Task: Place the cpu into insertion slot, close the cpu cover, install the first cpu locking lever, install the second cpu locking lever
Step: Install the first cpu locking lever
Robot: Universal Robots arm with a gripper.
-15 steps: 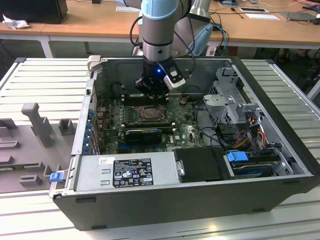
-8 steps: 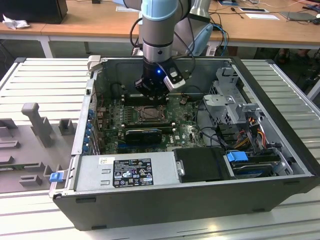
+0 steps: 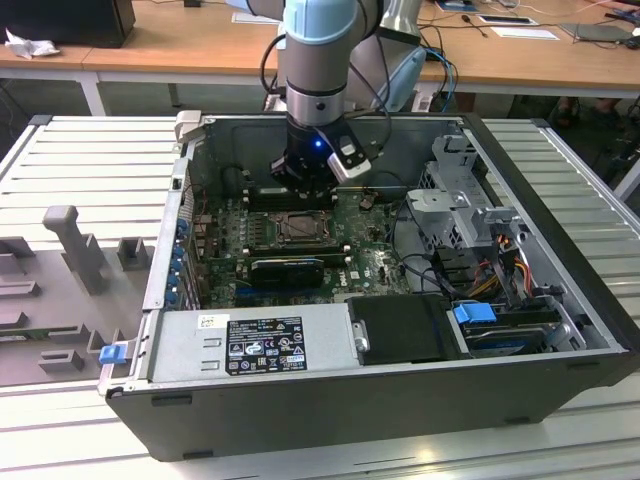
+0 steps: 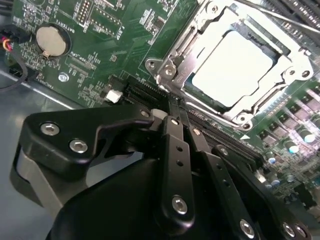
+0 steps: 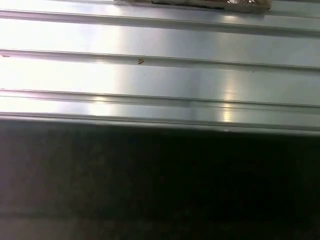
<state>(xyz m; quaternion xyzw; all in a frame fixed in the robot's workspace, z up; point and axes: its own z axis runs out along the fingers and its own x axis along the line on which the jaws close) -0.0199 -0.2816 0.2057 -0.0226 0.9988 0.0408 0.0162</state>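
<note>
Inside the open computer case (image 3: pixel 560 300), on the green motherboard (image 4: pixel 125 30), the cpu (image 4: pixel 235 67) already lies flat in the insertion slot (image 3: pixel 300 228), its pale top showing through the square opening of the cpu cover (image 4: pixel 295 62). The cover looks folded down over the chip, framing it on all sides. A thin metal lever (image 4: pixel 175 47) runs along the socket edge nearest the gripper; whether it is latched I cannot tell.

The gripper (image 4: pixel 172 112) hangs just above the board, its fingers (image 4: pixel 175 145) pressed together and holding nothing. The tips point at the socket's near corner, so the socket lies straight ahead of the fingers, just beyond them.

In the exterior view the arm (image 3: pixel 318 60) stands upright over the socket, slightly to its far side.

Judgement: chip seated, cover down, lever work in hand.
</note>
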